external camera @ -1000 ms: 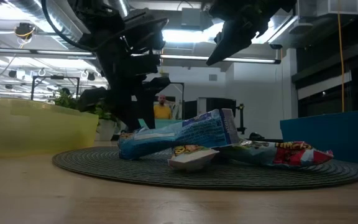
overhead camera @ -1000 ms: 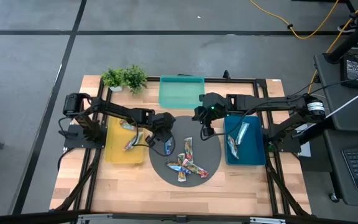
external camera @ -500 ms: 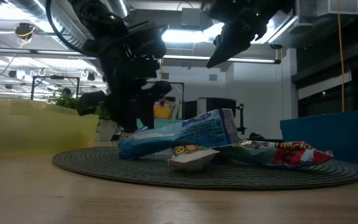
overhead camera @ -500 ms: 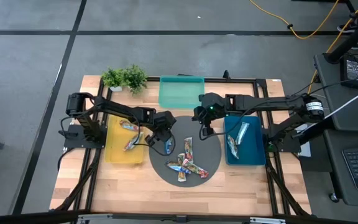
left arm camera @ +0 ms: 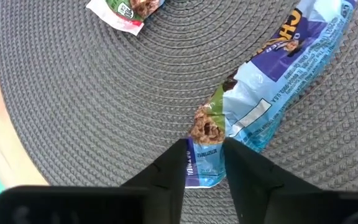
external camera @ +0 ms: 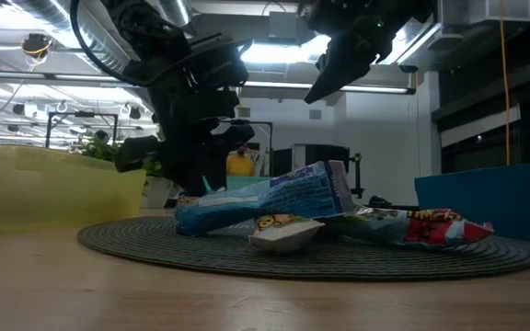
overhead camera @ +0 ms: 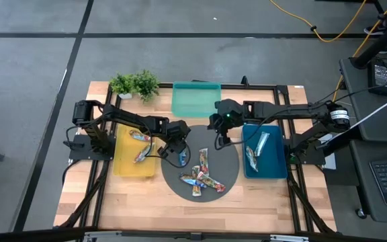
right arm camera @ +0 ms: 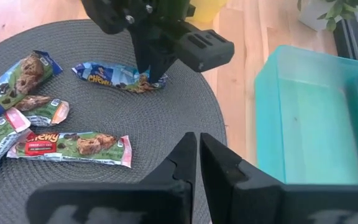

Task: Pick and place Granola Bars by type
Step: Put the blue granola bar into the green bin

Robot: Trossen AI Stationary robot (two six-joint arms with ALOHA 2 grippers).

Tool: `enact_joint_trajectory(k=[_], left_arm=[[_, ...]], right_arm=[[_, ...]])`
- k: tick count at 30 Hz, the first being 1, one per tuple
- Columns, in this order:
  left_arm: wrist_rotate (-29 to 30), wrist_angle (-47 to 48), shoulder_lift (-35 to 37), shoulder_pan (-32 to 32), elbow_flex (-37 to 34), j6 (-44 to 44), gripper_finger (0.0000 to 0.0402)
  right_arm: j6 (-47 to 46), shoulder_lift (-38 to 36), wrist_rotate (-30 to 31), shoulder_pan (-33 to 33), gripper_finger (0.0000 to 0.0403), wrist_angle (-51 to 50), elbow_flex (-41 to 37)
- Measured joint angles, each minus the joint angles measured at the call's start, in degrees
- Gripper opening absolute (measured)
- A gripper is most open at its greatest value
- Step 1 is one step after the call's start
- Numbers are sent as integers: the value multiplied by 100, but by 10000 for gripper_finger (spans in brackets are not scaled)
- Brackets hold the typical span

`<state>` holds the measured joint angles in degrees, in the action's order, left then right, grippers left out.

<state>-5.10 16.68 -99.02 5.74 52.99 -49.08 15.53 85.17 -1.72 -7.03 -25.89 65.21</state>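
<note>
A blue granola bar point(left arm camera: 278, 81) lies on the round grey mat point(overhead camera: 227, 158). My left gripper point(left arm camera: 205, 152) stands over the mat's left part point(overhead camera: 175, 144), closing on that bar's end. My right gripper point(right arm camera: 198, 140) hangs shut and empty above the mat's far right edge point(overhead camera: 222, 138), beside the teal tray point(right arm camera: 309, 124). Several more bars lie in a loose pile point(overhead camera: 201, 176) on the near half of the mat, among them a green-labelled one point(right arm camera: 73, 146). Red-multicoloured bars point(overhead camera: 142, 151) lie in the yellow tray point(overhead camera: 123, 165), and blue and silvery ones point(overhead camera: 257, 149) lie in the dark-blue tray point(overhead camera: 274, 161). My left gripper is closing its two fingers around the blue bar's end point(left arm camera: 202, 171), coming from above and pointing down. The rest of the bar lies flat on the mat point(right arm camera: 114, 74).
A potted plant point(overhead camera: 134, 84) stands at the far left corner of the table. The teal tray point(overhead camera: 193, 101) sits at the far edge, the yellow tray left of the mat, the dark-blue tray right of it. Bare wood point(overhead camera: 146, 202) shows along the near edge.
My left arm has shifted slightly and settled a little lower over the blue bar's end. The bars on the mat lie as before, and my right arm has kept still.
</note>
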Motion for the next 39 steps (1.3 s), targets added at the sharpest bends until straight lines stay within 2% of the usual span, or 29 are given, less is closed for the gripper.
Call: enact_joint_trajectory(k=[8,20,28,31,39], left_arm=[[0,10,0,0,-2,206,43],[27,290,161,0,-24,550,20],[423,796,837,0,228,589,19],[466,914,1161,2,409,821,19],[1160,1516,2159,1,922,1453,19]], right_arm=[[-4,0,2,1,26,74,0],[-8,0,4,1,26,151,0],[-8,-2,6,1,26,148,0],[-7,-2,7,1,26,146,0],[-8,-2,7,1,26,147,0]])
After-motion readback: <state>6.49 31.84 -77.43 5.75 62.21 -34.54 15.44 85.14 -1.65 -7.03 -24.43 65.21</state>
